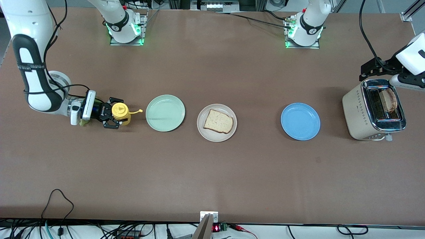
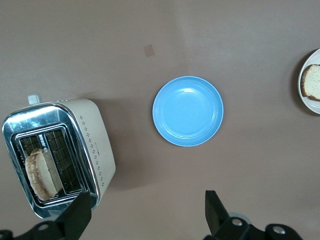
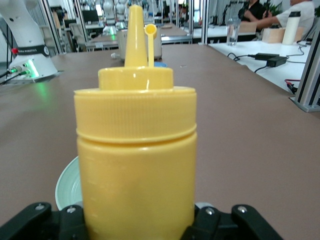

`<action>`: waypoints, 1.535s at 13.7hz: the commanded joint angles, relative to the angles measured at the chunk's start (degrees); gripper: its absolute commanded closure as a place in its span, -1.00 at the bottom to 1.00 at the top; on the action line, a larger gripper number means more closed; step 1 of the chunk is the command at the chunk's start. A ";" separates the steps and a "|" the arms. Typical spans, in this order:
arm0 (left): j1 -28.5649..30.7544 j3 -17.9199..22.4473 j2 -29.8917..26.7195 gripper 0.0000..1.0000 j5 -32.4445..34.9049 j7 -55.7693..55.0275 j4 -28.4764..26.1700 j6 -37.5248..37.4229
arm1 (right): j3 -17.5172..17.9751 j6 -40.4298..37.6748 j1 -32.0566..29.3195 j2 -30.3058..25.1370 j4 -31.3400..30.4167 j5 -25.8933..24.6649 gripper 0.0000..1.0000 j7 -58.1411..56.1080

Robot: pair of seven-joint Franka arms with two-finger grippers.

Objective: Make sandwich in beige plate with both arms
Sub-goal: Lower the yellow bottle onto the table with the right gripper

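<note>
The beige plate (image 1: 201, 127) lies mid-table with one bread slice (image 1: 218, 121) on it; its edge (image 2: 301, 82) and the slice (image 2: 312, 82) also show in the left wrist view. A second slice (image 1: 389, 99) stands in the toaster (image 1: 357, 113), as the left wrist view shows too (image 2: 41, 172). No lettuce leaf is clearly in view. My left gripper (image 1: 373, 68) is open and empty, up over the table by the toaster's edge (image 2: 145, 220). My right gripper (image 1: 112, 113) is shut on an upright yellow squeeze bottle (image 1: 120, 113) with its cap open (image 3: 136, 150).
A mint-green plate (image 1: 165, 113) lies between the bottle and the beige plate. A blue plate (image 1: 300, 121) lies between the beige plate and the toaster (image 2: 97, 145), also in the left wrist view (image 2: 188, 111). Something yellow-green (image 1: 83, 122) shows partly under the right wrist.
</note>
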 commanded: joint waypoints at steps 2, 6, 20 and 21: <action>-0.03 0.04 0.54 -1.00 -0.46 -0.48 1.26 -0.99 | 0.94 -8.03 -2.30 5.92 0.50 6.48 0.45 -7.33; -0.03 0.04 0.54 -1.00 -0.46 -0.48 1.26 -0.99 | 0.94 -11.92 -3.44 10.06 0.85 8.87 0.45 -10.77; -0.03 0.04 0.54 -1.00 -0.46 -0.48 1.26 -0.99 | 0.76 -14.65 -10.72 10.95 1.12 4.22 -1.00 -8.06; -0.03 0.04 0.54 -1.00 -0.46 -0.48 1.26 -0.99 | 0.67 -14.73 -11.95 10.77 1.12 2.64 -1.00 -6.74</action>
